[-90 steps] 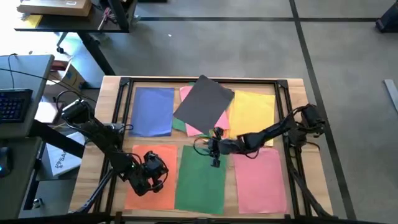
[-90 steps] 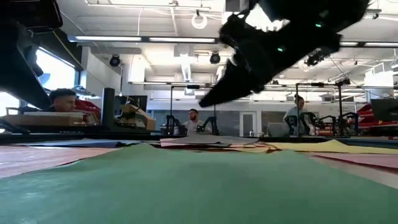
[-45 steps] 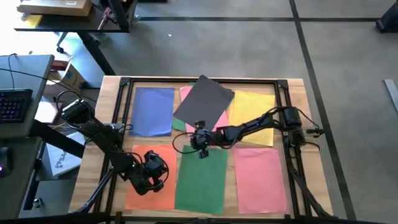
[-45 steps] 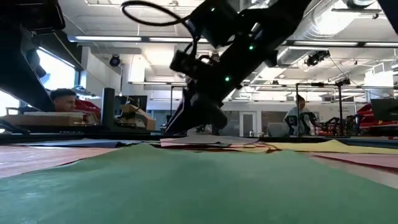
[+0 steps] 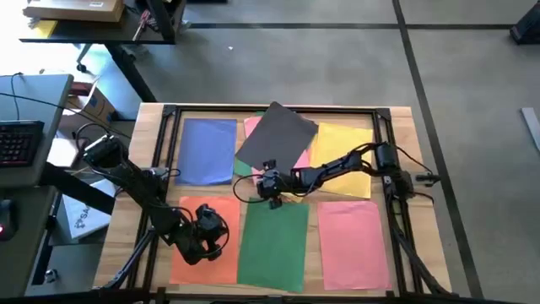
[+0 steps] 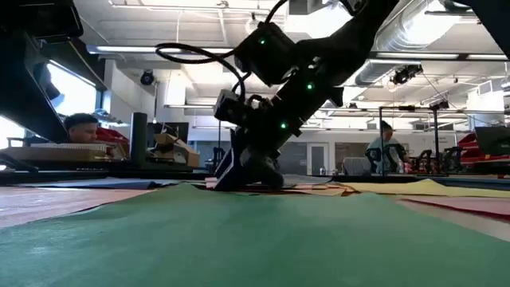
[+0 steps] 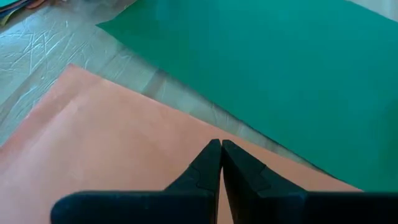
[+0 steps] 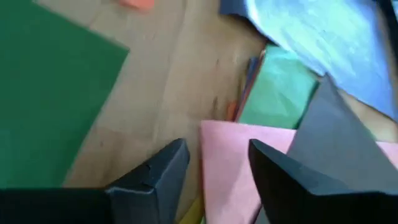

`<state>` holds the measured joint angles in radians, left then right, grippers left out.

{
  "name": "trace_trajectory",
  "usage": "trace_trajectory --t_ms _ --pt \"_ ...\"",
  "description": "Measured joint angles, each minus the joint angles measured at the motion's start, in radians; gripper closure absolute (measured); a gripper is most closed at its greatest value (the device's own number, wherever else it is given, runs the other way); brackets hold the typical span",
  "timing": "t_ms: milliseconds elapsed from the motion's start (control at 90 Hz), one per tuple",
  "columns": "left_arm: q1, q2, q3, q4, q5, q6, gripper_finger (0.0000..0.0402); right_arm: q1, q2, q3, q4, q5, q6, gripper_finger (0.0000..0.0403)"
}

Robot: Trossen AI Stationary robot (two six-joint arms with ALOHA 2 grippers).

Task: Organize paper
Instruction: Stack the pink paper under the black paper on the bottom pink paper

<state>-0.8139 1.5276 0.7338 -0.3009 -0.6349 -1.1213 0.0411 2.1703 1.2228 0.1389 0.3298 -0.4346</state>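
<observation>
The right wrist view alone shows the right gripper [image 8: 214, 171] spread apart over a pink sheet [image 8: 239, 165] corner under the dark grey sheet [image 5: 277, 138] mid-table. The right arm reaches low across. The left gripper [image 7: 221, 165], clenched empty, hovers over the orange sheet [image 7: 112, 155].

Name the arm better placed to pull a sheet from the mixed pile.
Right. Its open gripper is at the pile's pink sheet; the left gripper sits shut over the orange sheet.

Dark grey sheet [image 5: 277, 136] hides most of pink sheet [image 5: 297, 159] and green sheet [image 5: 243, 169] beneath.
</observation>
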Motion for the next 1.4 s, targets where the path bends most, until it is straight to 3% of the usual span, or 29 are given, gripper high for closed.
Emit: trace_trajectory --t_ms 178,622,878,1044,1256,1400 --pt "0.0 0.0 0.0 0.0 0.002 0.0 0.0402 0.002 0.004 -0.001 0.011 0.049 0.0 0.02" --pt "0.0 0.001 0.0 0.001 0.002 0.0 0.0402 0.014 -0.007 -0.006 0.046 0.214 0.009 0.0297" --pt "0.0 0.001 0.0 0.0 0.003 0.0 0.0402 0.026 -0.033 -0.01 0.012 0.19 -0.002 0.0317" --pt "0.0 0.001 0.0 -0.001 0.003 0.0 0.0402 0.029 -0.04 -0.01 0.0 0.135 0.004 0.0307" --pt "0.0 0.001 0.0 0.0 0.002 0.0 0.0402 0.032 -0.042 -0.01 0.007 0.132 0.007 0.0261" --pt "0.0 0.001 0.0 -0.001 0.002 0.006 0.0402 0.032 -0.043 -0.009 0.014 0.206 0.011 0.0243"
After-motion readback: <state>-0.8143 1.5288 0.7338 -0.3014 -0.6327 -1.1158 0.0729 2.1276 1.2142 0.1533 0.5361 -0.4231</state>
